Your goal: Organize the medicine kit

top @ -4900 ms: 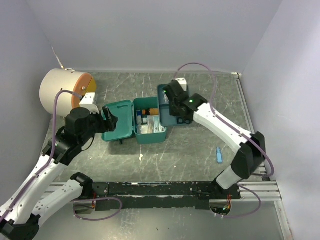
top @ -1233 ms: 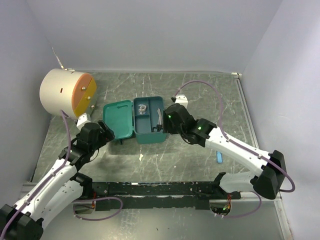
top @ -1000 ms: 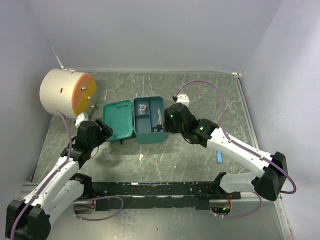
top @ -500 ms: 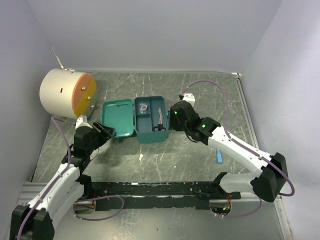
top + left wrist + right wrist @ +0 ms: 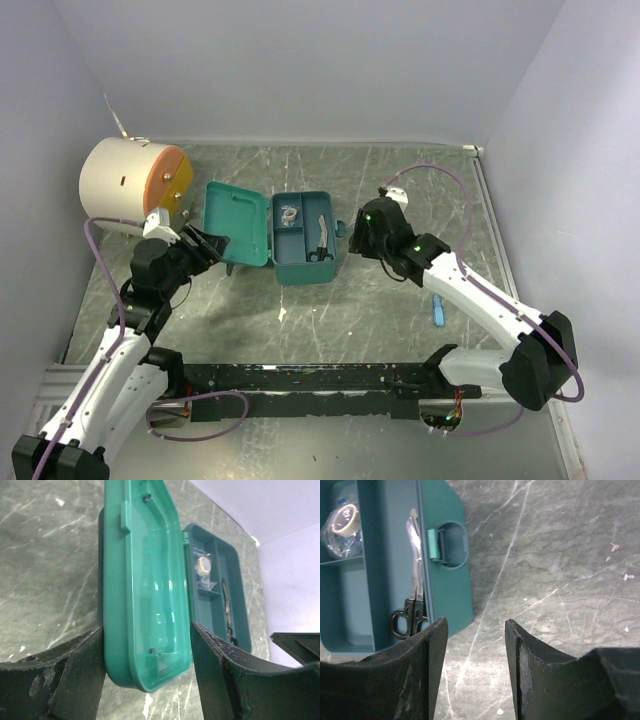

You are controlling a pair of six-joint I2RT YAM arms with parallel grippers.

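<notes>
Cut off: the right wrist view catches only the near right part of the medicine kit [image 5: 238, 222]; its lid [image 5: 150, 580] falls outside that frame.
Hard to make out: a small blue item [image 5: 438, 310] lies alone on the worktop [image 5: 330, 325], too small to name. The wrapped roll [image 5: 202, 565] in a far compartment is blurred behind clear film.
Hidden: from above, the right claw's [image 5: 476, 630] fingers are masked by their own wrist housing; anything beneath the divided tray [image 5: 350, 605] cannot be seen.
Kit position: mid-worktop, lid swung open to the left, base [image 5: 305, 275] to the right, near the cream cylinder [image 5: 120, 185] with the orange face.
Tray: seated in the base, with black-handled scissors [image 5: 410, 620] lying along the wall that carries the latch [image 5: 436, 545].
Left arm: reaches forward from the near left corner, wrist low at the lid's near end.
Left claw [image 5: 147, 630]: part open, one finger on each side of the lid's near end, not pinching it.
Right arm: stretches diagonally from the near right base, wrist just right of the kit.
Right claw: spread, only bare worktop between the fingers, beside the latch wall and apart from it.
</notes>
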